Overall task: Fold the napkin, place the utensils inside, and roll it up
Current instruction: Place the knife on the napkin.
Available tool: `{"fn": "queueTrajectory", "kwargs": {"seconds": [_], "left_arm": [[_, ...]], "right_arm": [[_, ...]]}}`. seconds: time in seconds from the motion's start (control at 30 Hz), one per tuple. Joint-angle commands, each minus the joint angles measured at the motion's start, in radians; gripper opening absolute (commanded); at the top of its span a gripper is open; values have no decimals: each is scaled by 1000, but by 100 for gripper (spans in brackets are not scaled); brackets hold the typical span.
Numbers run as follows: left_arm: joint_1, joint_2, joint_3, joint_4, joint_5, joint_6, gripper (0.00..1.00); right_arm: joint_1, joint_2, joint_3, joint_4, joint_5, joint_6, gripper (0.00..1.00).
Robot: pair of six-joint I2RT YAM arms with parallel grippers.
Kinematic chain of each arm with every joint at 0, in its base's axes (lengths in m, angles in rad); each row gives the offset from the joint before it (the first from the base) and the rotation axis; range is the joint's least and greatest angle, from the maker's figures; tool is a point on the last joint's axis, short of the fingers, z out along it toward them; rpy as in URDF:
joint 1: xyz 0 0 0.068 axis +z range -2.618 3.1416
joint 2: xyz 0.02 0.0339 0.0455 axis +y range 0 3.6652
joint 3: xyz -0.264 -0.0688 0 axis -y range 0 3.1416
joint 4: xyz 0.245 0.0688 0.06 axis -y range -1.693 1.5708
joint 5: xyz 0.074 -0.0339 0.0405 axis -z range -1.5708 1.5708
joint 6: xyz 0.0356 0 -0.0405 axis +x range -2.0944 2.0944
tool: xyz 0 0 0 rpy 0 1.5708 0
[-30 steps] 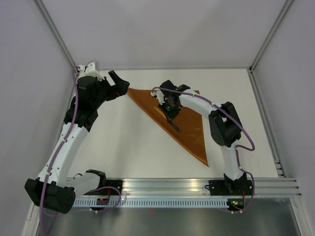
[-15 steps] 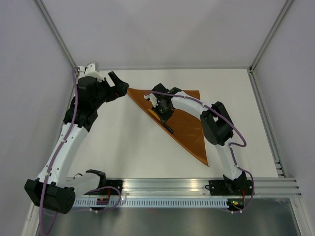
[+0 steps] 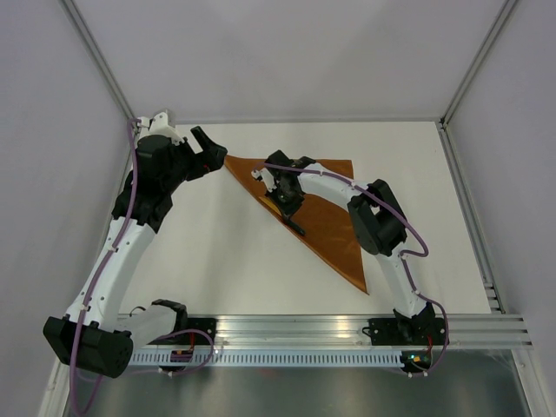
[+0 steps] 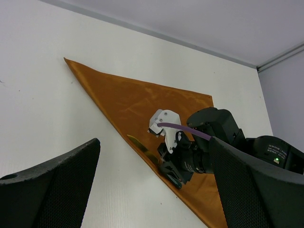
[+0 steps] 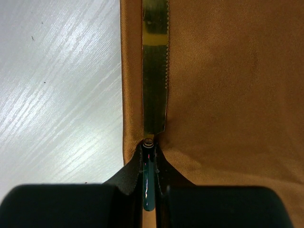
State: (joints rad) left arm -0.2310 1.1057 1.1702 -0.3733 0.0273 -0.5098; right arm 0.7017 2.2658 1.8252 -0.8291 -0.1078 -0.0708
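Note:
The napkin (image 3: pixel 334 213) is a rust-orange cloth folded into a triangle on the white table, also seen in the left wrist view (image 4: pixel 137 97) and filling the right wrist view (image 5: pixel 228 85). My right gripper (image 3: pixel 287 203) (image 5: pixel 149 159) is shut on the dark handle of a knife (image 5: pixel 154 71). Its golden serrated blade lies over the cloth, just inside and parallel to the long folded edge. The knife's blade (image 4: pixel 140 144) points up-left in the left wrist view. My left gripper (image 3: pixel 208 149) (image 4: pixel 154 190) hangs open and empty near the napkin's far left corner.
Grey walls and metal frame posts (image 3: pixel 109 65) close in the table on three sides. The aluminium rail (image 3: pixel 347 330) with both arm bases runs along the near edge. Bare white tabletop (image 3: pixel 226 252) lies left of the napkin's long edge.
My right gripper has carried the knife left and slightly toward the bases, from the middle of the cloth to its long folded edge. The left arm has stayed still.

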Motion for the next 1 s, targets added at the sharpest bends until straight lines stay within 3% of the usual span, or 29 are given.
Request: {"fn": "queueTrajectory", "kwargs": {"seconds": [0.0, 0.5, 0.97], "left_arm": [[4, -3, 36, -15, -1, 22, 100], [4, 8, 28, -3, -3, 17, 100], [2, 11, 11, 7, 5, 8, 100]], "right_arm": [[10, 18, 34, -11, 36, 28, 0], [10, 26, 115, -62, 40, 62, 0], [12, 46, 85, -51, 20, 68, 0]]}}
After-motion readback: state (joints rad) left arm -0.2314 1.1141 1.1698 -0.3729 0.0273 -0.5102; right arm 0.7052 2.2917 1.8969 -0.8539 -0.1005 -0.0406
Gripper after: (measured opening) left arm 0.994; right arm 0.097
